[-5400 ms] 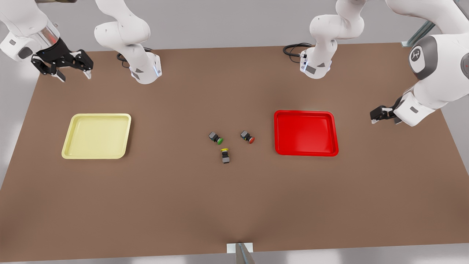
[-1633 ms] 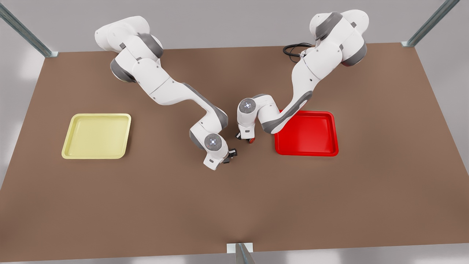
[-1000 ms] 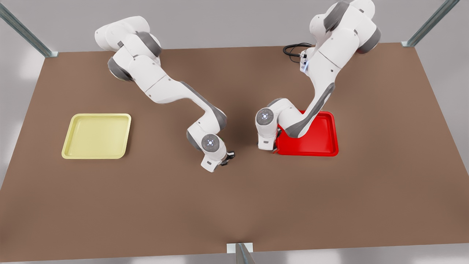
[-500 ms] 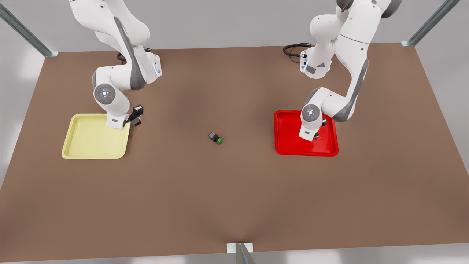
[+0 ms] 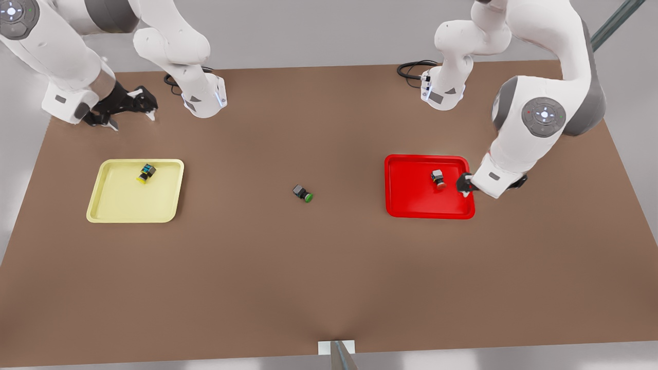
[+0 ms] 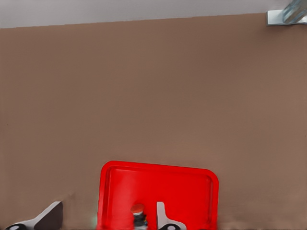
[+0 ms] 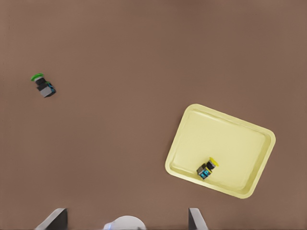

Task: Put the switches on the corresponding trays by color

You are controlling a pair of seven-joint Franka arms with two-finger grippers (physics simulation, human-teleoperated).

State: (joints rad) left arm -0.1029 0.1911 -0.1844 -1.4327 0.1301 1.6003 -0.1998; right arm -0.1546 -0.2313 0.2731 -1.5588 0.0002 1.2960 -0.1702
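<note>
The yellow-capped switch [image 5: 146, 173] [image 7: 207, 168] lies inside the pale yellow tray [image 5: 128, 200] [image 7: 230, 139], near its back rim. The red-capped switch [image 5: 438, 178] [image 6: 138, 211] rests in the red tray [image 5: 411, 195] [image 6: 182, 187]. My right gripper [image 5: 131, 119] [image 7: 125, 218] hangs open and empty, raised behind the yellow tray at the front view's left. My left gripper [image 5: 465, 186] [image 6: 105, 219] is open over the red tray's rim on the front view's right, a short way from the red switch and not touching it.
A green-capped switch [image 5: 303, 193] [image 7: 43, 85] lies on its side on the brown table between the trays. Both arm bases [image 5: 203, 103] [image 5: 442, 95] stand at the back edge, with a black cable [image 5: 411, 67] beside one. A metal bracket [image 5: 336, 350] sits at the front edge.
Half a second ago each gripper was low at its tray. Now both switches lie released in their trays, and both arms have lifted away toward the table's outer sides.
</note>
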